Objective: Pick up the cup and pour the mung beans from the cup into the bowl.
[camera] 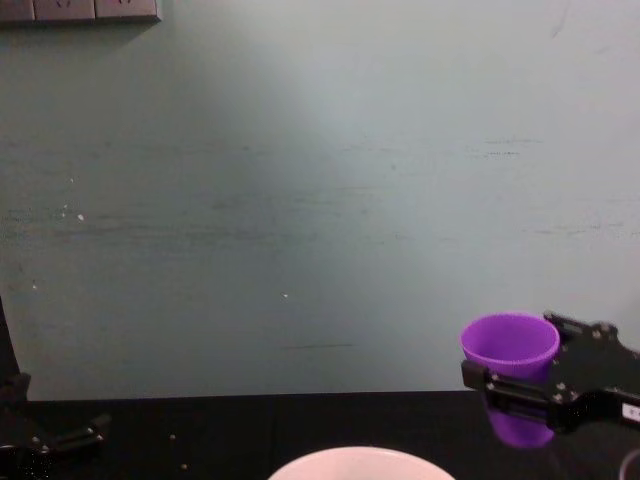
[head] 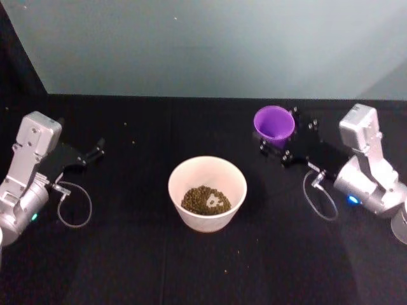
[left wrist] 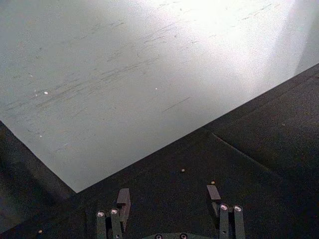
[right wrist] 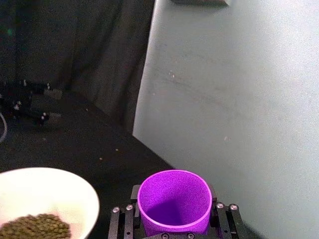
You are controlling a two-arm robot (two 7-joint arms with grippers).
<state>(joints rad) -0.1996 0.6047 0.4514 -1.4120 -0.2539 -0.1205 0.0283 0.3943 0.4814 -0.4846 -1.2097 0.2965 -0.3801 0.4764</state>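
The purple cup is held upright above the back right of the black table, right of and behind the bowl. My right gripper is shut on the cup, one finger on each side. The right wrist view looks down into the cup, whose inside looks bare. In the chest view the cup sits in the right gripper. The pale bowl holds a heap of mung beans, also seen as mung beans inside the bowl. My left gripper rests open at the far left.
A few stray beans lie on the black cloth, and one bean lies ahead of the left gripper. A pale green wall rises right behind the table. Cable loops hang by both wrists.
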